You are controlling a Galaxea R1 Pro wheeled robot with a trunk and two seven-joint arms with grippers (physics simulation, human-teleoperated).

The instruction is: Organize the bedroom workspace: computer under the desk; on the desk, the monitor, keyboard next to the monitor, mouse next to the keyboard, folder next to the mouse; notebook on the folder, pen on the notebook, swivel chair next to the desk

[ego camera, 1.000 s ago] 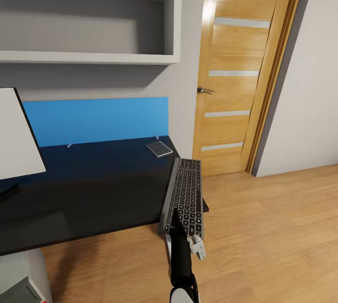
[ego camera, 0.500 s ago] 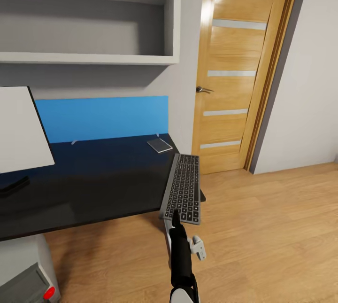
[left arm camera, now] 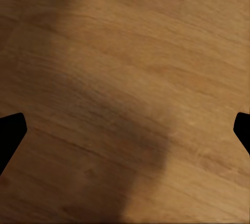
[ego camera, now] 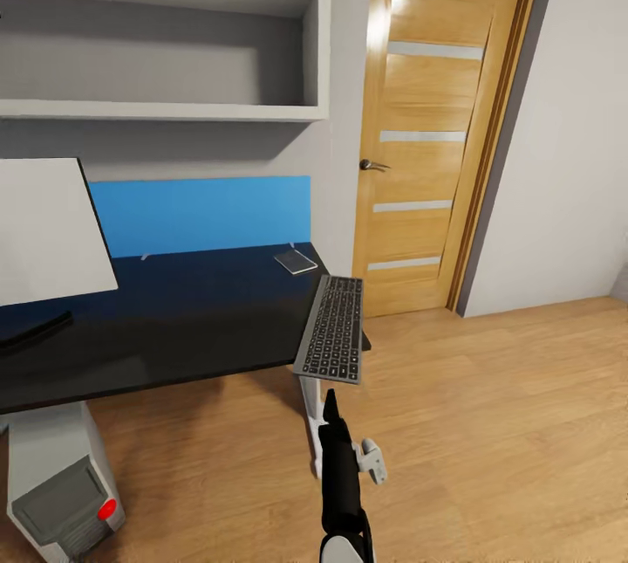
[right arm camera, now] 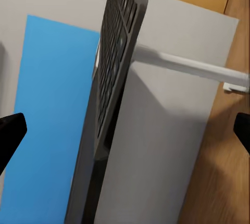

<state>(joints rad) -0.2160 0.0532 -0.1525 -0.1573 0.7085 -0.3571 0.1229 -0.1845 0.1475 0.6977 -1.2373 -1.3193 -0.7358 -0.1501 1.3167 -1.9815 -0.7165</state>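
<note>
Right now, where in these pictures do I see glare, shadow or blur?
Head view: bright glare on the wooden door with frosted strips; the glossy black desk top mirrors the blue back panel. Left wrist view: a soft dark shadow crosses the slightly blurred wood plank floor. Right wrist view: blurred.

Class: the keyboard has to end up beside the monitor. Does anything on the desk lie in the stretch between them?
Nothing visible does. The keyboard overhangs the desk's right end, the monitor stands far left, and bare black top lies between. The notebook sits back by the blue panel.

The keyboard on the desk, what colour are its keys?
Black keys in a silver-grey frame on the keyboard; the head view shows it best.
</note>
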